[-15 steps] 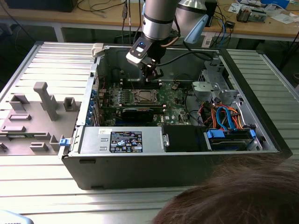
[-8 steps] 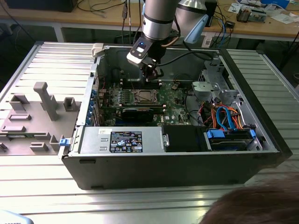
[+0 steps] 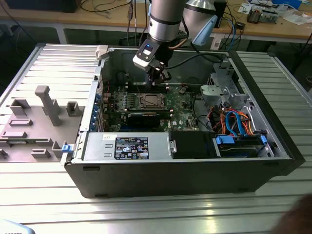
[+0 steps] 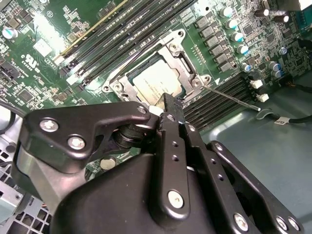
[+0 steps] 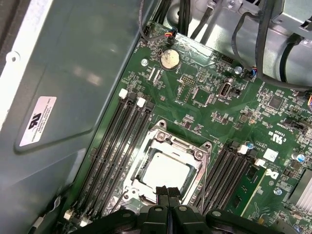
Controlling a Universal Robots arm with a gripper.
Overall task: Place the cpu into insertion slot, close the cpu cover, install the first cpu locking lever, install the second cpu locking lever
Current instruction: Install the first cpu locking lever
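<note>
black gripper [image 5: 168, 191]: fingers pressed together, empty | silvery square cpu [image 5: 163, 171] under metal frame cover [image 5: 176, 142] | thin wire lever [image 4: 229, 96]: probably stiff, springy; take its outer end

The cpu [image 5: 163, 174] sits inside the cpu cover [image 5: 170, 142] — pincer [image 5: 168, 191] over its edge.

Silver-grey arm [image 3: 165, 22], black screw-studded claw [image 5: 168, 194]

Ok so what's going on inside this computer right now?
A robot arm's gripper is reaching down into an open computer case, right over the processor area of the green board. The cpu is seated there with the cpu cover lying flat around it. The jaws are shut, tips at the cover's edge.
</note>
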